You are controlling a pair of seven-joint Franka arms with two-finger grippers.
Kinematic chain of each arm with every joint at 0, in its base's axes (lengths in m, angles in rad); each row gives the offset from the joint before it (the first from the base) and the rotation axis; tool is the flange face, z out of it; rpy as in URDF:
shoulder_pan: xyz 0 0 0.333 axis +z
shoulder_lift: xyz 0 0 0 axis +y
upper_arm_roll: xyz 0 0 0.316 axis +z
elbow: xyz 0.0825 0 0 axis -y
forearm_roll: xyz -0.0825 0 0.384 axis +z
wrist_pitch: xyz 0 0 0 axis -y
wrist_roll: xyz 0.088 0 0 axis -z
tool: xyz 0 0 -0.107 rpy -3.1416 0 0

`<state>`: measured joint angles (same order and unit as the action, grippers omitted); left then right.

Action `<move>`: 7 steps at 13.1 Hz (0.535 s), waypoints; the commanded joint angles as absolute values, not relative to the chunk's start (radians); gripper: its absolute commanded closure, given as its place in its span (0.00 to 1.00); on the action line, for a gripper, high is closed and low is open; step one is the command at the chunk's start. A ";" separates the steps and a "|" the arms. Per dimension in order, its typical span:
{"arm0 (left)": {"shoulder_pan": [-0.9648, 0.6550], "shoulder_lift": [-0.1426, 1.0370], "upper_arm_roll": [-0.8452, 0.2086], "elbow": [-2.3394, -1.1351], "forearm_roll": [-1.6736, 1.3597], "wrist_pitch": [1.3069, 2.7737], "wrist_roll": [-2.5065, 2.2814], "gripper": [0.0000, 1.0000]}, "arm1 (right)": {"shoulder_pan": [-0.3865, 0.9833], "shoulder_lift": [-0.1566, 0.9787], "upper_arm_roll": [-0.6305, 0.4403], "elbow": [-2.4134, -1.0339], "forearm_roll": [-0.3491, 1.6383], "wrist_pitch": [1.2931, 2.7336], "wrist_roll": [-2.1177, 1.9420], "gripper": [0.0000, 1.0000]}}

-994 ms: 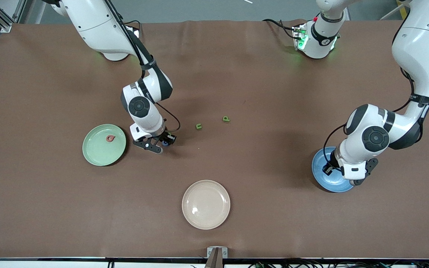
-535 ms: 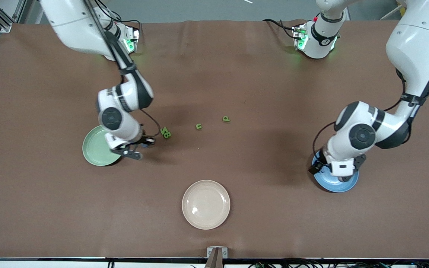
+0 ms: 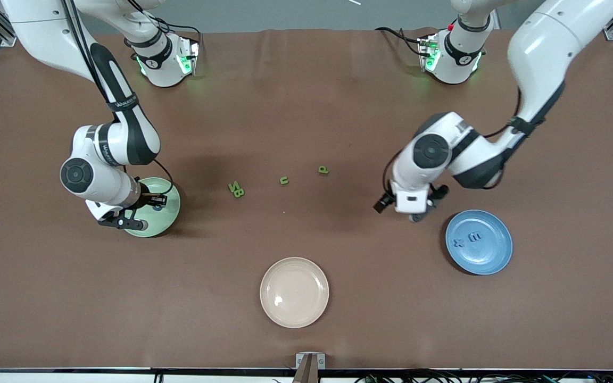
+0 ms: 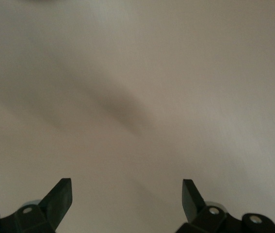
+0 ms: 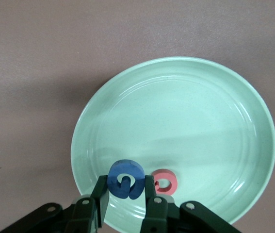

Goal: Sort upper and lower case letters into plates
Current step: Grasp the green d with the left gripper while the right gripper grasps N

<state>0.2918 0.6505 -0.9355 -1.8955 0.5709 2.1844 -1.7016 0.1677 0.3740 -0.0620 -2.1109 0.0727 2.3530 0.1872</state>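
My right gripper [image 3: 149, 202] is over the mint green plate [image 3: 172, 206], shut on a round blue letter [image 5: 126, 180]. A pink-red letter [image 5: 165, 181] lies in that plate [image 5: 200, 121], beside the held letter. My left gripper [image 3: 412, 209] is open and empty [image 4: 127, 194] over bare table, between the loose letters and the blue plate [image 3: 493, 255]. Two blue letters [image 3: 467, 239] lie in the blue plate. Two green letters [image 3: 236, 189] touch each other near the middle, with a green "n" [image 3: 284, 180] and a green "p" [image 3: 323, 170] toward the left arm's end.
An empty cream-beige plate [image 3: 294, 292] sits nearer the front camera than the green letters. The brown mat [image 3: 306, 106] covers the whole table.
My right gripper carried the blue letter from beside the green pair to over the mint plate. My left gripper left the blue plate and moved toward the middle, uncovering two blue letters.
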 commanded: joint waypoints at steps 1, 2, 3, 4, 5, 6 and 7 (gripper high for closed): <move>0.204 0.692 -0.931 -1.899 0.633 2.230 -1.921 0.00 | 0.146 0.376 -0.044 -2.157 0.081 2.423 0.176 1.00; 0.165 0.705 -0.928 -1.902 0.635 2.258 -1.987 0.00 | 0.147 0.388 -0.043 -2.164 0.081 2.450 0.176 1.00; 0.117 0.712 -0.908 -1.904 0.638 2.273 -2.058 0.00 | 0.147 0.400 -0.043 -2.164 0.080 2.466 0.178 0.99; 0.045 0.715 -0.853 -1.901 0.643 2.298 -2.131 0.06 | 0.147 0.411 -0.043 -2.164 0.081 2.477 0.176 0.99; -0.021 0.719 -0.800 -1.902 0.644 2.339 -2.198 0.08 | 0.149 0.417 -0.043 -2.164 0.081 2.483 0.178 0.99; -0.085 0.724 -0.751 -1.901 0.646 2.373 -2.268 0.10 | 0.150 0.425 -0.043 -2.169 0.081 2.497 0.178 0.99; -0.142 0.726 -0.700 -1.899 0.647 2.396 -2.325 0.10 | 0.152 0.426 -0.043 -2.171 0.081 2.500 0.178 0.98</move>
<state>-0.0555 0.7214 -0.7749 -1.9061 0.6246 2.3523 -2.2227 0.1672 0.4306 -0.0589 -2.1542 0.0727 2.4801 0.1872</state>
